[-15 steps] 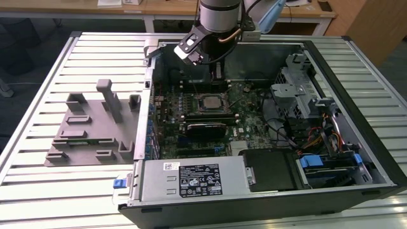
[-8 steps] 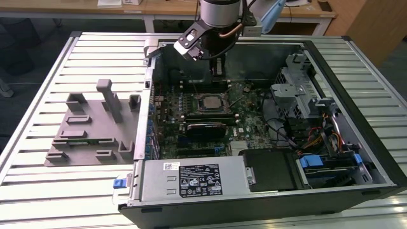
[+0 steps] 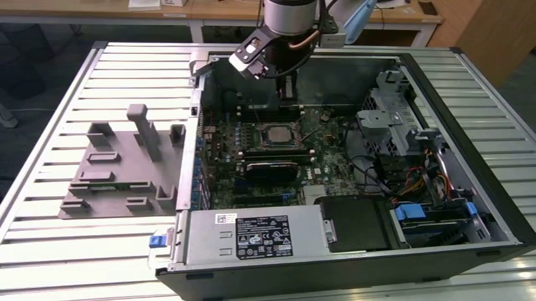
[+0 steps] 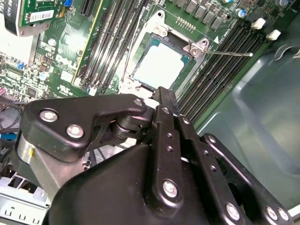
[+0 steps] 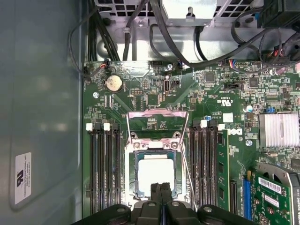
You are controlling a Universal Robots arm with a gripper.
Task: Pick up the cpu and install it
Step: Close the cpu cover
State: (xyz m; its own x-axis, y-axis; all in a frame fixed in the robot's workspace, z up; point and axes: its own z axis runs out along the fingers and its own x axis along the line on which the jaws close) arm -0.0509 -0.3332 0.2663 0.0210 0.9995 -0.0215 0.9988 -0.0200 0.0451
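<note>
above the socket (image 5: 132, 161), end effector (image 5: 160, 188) closed, cpu (image 5: 155, 171) seated inside

The cpu (image 5: 154, 172) has a pale silver-grey top and sits in a green motherboard (image 5: 140, 108) that is speckled with small dark chips and lined with black memory slots (image 5: 104, 168). The gripper (image 5: 161, 188) is matt black with silver screw heads. In the exterior view the fixture (image 3: 117, 172) is plain grey, the table (image 3: 50, 238) is pale with ribbed stripes, and the computer case (image 3: 335, 276) is black with blue clips (image 3: 410, 211).
</note>
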